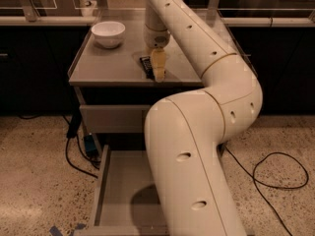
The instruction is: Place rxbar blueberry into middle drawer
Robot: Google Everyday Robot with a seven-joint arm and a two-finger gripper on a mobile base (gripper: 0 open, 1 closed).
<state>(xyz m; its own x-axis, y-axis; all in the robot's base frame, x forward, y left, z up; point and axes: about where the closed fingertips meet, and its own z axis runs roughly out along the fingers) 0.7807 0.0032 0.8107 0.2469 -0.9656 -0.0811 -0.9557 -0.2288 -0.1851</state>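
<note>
Here, hand (pixel 158 69) on cabinet top (pixel 110 64), beside rxbar blueberry (pixel 145 66)

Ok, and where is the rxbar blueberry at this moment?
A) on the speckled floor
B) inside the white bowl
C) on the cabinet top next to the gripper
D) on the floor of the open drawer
C: the rxbar blueberry lies on the cabinet top right beside the gripper, apart from the white bowl. The visible floor of the open middle drawer shows no bar.
</note>
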